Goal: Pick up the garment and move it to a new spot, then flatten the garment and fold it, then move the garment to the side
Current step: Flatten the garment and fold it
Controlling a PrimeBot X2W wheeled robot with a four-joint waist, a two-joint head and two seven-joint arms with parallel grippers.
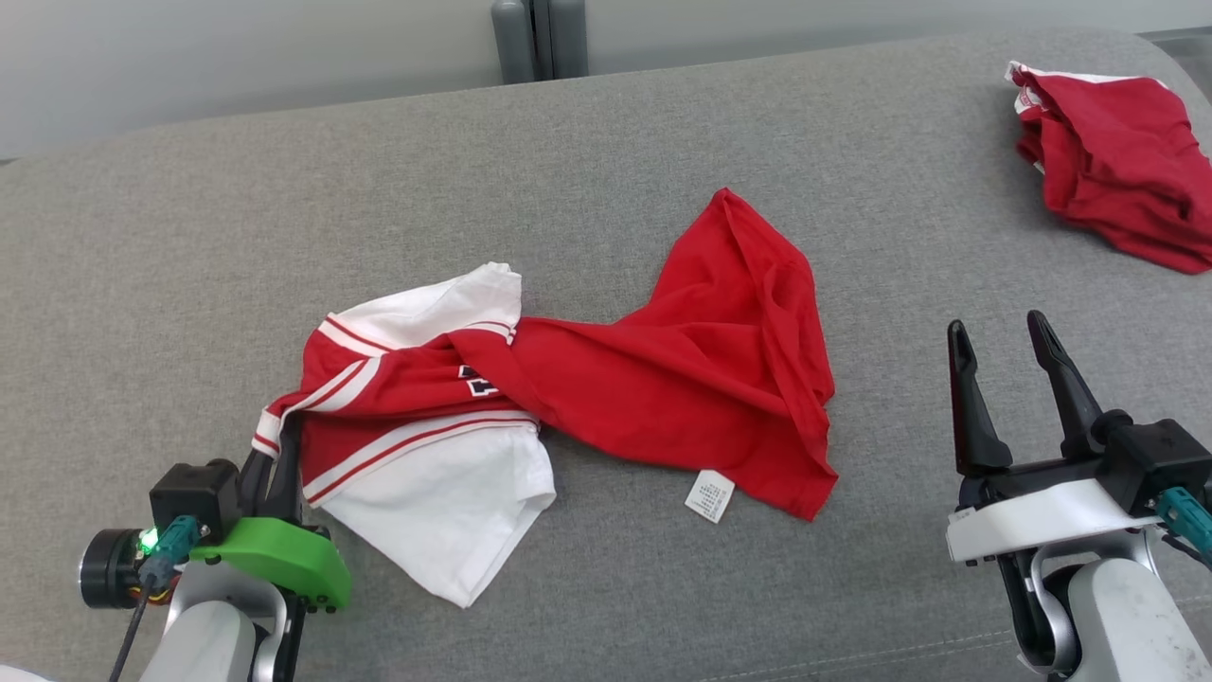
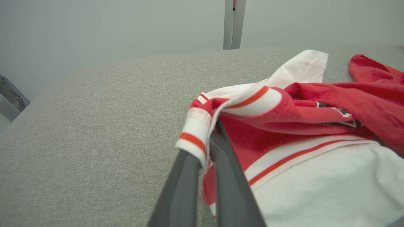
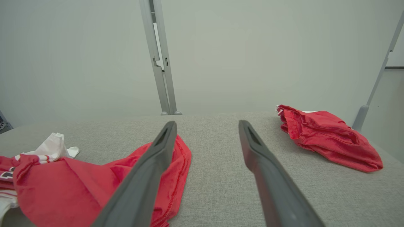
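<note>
The garment (image 1: 615,379), a red and white shirt with striped trim, lies crumpled across the middle of the grey padded surface (image 1: 189,237). Its white sleeves are at the left and its red body spreads right, with a white label at the lower edge. My left gripper (image 1: 282,431) is at the garment's lower left end, shut on a striped ribbed edge. The left wrist view shows that edge of the garment (image 2: 300,110) pinched between the two fingers of the left gripper (image 2: 206,142). My right gripper (image 1: 997,327) stands open at the lower right, apart from the garment (image 3: 79,179), its own view (image 3: 207,123) showing nothing between the fingers.
A second red cloth (image 1: 1117,161) lies bunched at the far right corner, also in the right wrist view (image 3: 328,135). A grey post (image 1: 537,38) rises behind the far edge. Bare grey surface lies to the left and between the two cloths.
</note>
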